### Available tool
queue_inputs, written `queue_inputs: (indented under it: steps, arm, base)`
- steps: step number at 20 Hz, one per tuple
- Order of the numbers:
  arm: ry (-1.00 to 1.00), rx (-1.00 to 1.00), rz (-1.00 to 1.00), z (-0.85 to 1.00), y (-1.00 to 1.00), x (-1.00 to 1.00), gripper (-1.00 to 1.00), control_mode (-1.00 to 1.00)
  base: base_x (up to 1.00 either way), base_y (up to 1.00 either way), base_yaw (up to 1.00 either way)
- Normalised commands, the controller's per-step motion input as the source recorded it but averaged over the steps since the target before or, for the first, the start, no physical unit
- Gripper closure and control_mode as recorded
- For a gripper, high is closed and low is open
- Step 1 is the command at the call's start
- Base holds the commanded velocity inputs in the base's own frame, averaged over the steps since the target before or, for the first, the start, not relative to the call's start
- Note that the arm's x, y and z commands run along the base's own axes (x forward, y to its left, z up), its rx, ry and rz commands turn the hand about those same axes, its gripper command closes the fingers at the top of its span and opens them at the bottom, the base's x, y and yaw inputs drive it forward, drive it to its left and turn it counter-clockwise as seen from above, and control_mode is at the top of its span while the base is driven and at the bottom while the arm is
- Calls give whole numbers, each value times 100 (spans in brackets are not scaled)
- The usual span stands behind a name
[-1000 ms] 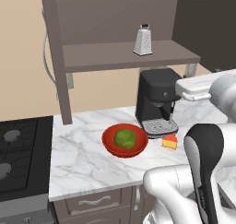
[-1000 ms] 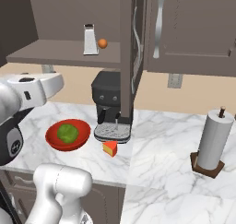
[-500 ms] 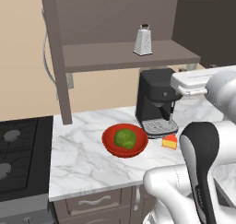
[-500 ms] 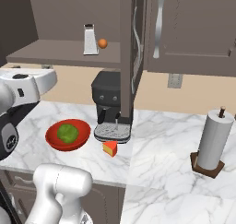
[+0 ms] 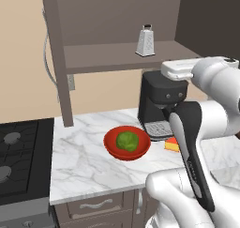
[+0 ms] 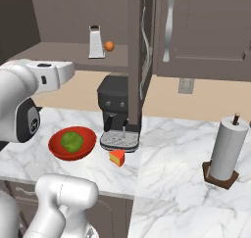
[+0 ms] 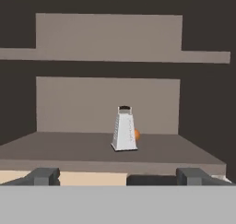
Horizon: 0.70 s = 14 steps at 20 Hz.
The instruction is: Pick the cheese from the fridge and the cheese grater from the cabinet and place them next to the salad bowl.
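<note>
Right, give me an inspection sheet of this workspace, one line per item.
Surface: white marble counter.
Job's things: cheese grater upright on the cabinet shelf; cheese on the counter beside the salad bowl.
Clutter: small orange ball beside the grater; black coffee machine; paper towel roll.
Grippers: gripper open, empty, facing the grater, apart from it.
Cables: nothing seen.
Surroundings: stove at the counter's left end; wall outlet.

Grater (image 5: pixel 146 41) upright on cabinet (image 5: pixel 117 58) shelf; cheese (image 5: pixel 172 144) beside salad bowl (image 5: pixel 127 142) on counter (image 5: pixel 89 161).
</note>
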Motion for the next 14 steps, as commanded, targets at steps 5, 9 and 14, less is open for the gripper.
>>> queue_inputs:
  steps: [5,9,14]
  arm:
    - [0,0,0,0,0,27,-100,-100]
    - [0,0,0,0,-15,23,-100,-100]
    - [0,0,0,2,-24,18,-100,-100]
  base:
    - [0,0,0]
    - [0,0,0]
    - [0,0,0]
